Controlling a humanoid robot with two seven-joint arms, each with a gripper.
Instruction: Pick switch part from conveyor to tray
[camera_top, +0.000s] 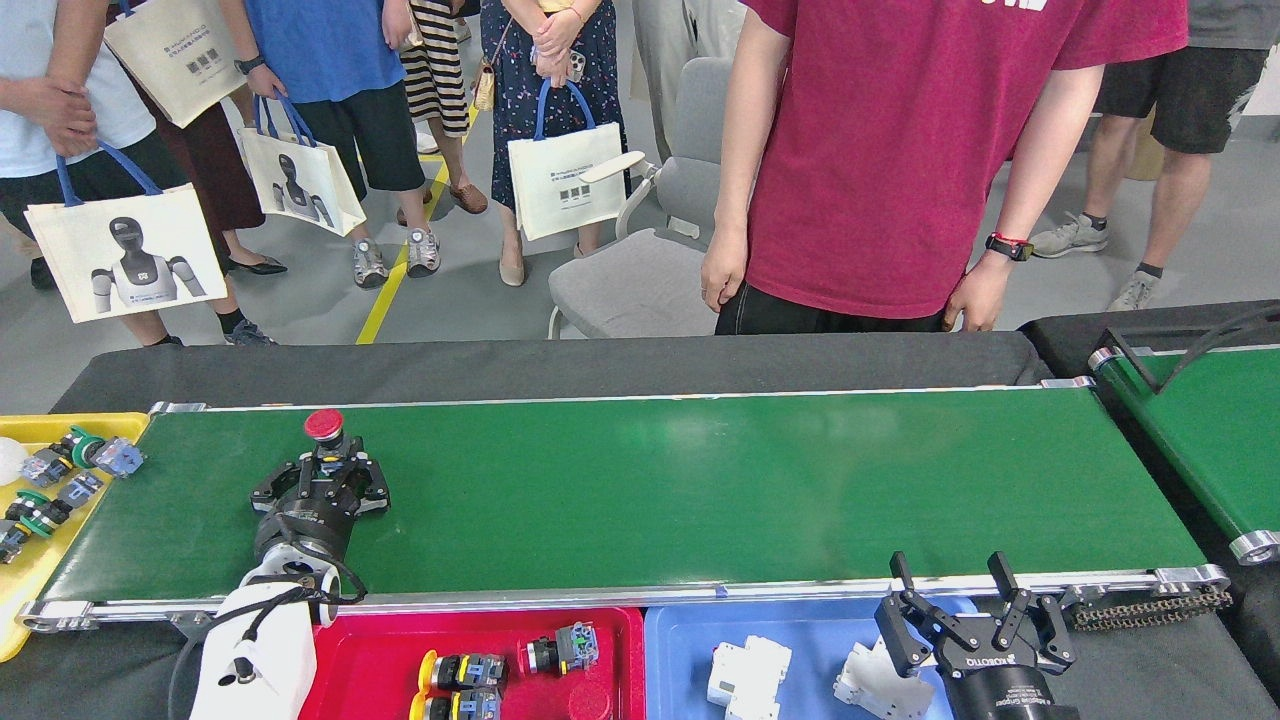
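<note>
A switch part (324, 428) with a red mushroom cap stands upright on the left part of the dark-green conveyor (700, 490). My left gripper (328, 468) reaches in from the near side, its fingers shut on the part's grey body below the cap. Another switch part (100, 452), green-capped, lies at the belt's left end, over the edge of the yellow tray (30, 585). My right gripper (955, 588) hovers open near the belt's front rail, above the blue tray (680, 650), holding nothing.
A red tray (370, 665) in front of the belt holds several switch parts. The blue tray holds white parts (745, 675). A second green belt (1215, 430) lies at the right. A person in a red shirt (880, 150) stands behind the table, with others at the back left.
</note>
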